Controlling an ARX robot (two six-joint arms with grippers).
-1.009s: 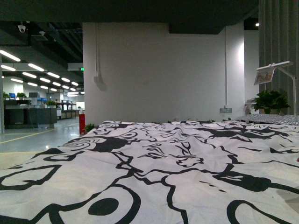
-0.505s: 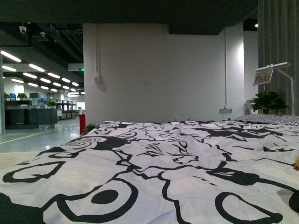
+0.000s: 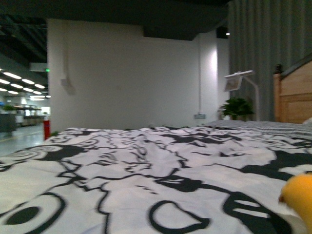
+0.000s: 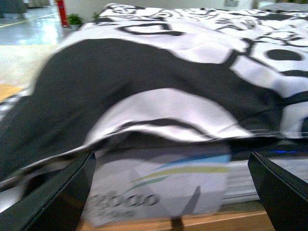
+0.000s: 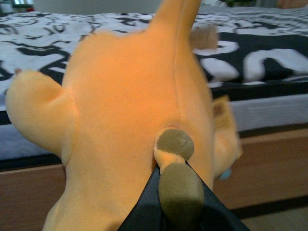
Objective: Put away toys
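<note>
- Right gripper (image 5: pixel 174 214): dark fingers (image 5: pixel 144 214) pinch the plush toy (image 5: pixel 134 110) at its lower end, either side of an olive-brown nub (image 5: pixel 175 144).
- Toy fills the right wrist view, with the bed's side and wooden frame (image 5: pixel 269 163) behind it.
- Front view: the toy is an orange blob at the lower right edge, in front of the black-and-white duvet (image 3: pixel 146 161).
- Left gripper (image 4: pixel 171 190): fingers (image 4: pixel 57 192) spread wide, nothing between them, facing the mattress (image 4: pixel 159 178) under the duvet overhang.
- All views are motion-blurred.
</note>
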